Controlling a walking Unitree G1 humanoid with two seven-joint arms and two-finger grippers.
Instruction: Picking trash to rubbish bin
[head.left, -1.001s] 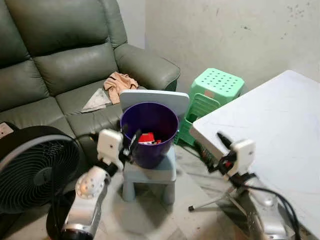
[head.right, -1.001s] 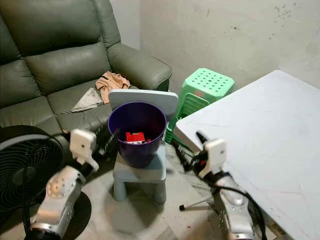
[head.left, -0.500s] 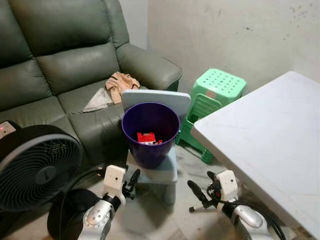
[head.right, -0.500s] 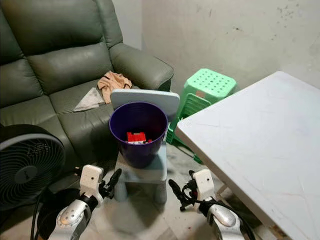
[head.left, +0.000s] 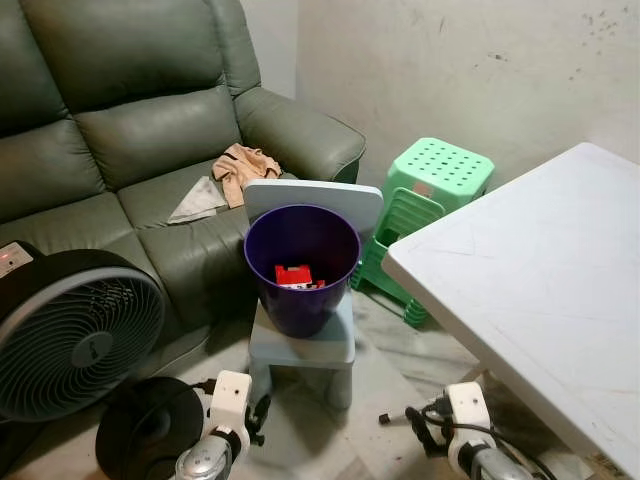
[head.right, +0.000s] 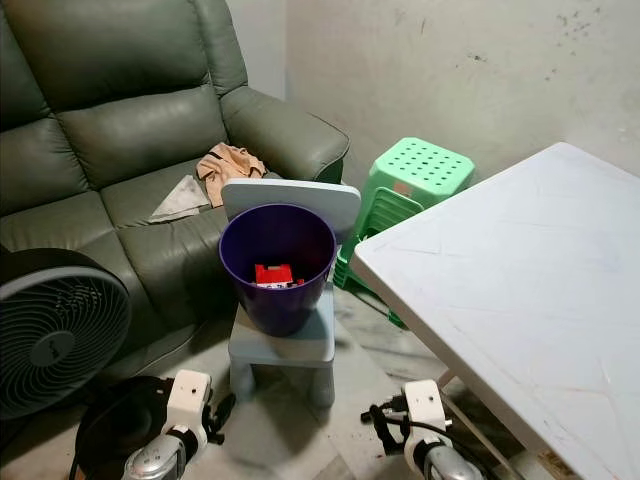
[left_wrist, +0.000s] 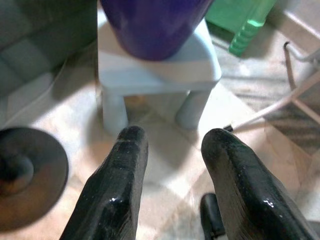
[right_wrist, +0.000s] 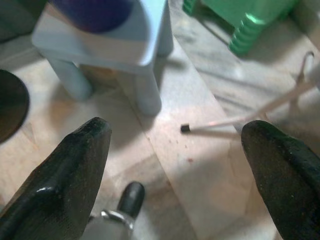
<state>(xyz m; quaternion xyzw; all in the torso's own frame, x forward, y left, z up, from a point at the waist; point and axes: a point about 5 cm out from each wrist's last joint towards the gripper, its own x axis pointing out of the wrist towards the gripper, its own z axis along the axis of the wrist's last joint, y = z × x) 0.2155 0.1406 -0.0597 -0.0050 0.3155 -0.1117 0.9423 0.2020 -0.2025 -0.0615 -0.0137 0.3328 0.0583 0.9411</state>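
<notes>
A purple rubbish bin (head.left: 300, 262) stands on a small pale blue chair (head.left: 300, 345) in front of the sofa. A red piece of trash (head.left: 293, 274) lies in the bottom of the bin. My left gripper (left_wrist: 172, 142) hangs low over the tiled floor just in front of the chair, open, with nothing between its fingers. My right gripper (right_wrist: 177, 127) is also low, to the right of the chair, open wide and empty. Their white wrist blocks (head.left: 232, 393) (head.left: 467, 405) sit at the bottom of the eye views.
A green sofa (head.left: 130, 130) with a crumpled cloth (head.left: 242, 165) and a paper (head.left: 196, 200) stands behind the bin. A black fan (head.left: 75, 330) is at the left. Stacked green stools (head.left: 435, 178) and a white table (head.left: 540, 270) with a thin leg (right_wrist: 240, 117) are at the right.
Both arms have dropped from beside the bin, at rim height, down to near the floor. The bin and its red trash have not moved.
</notes>
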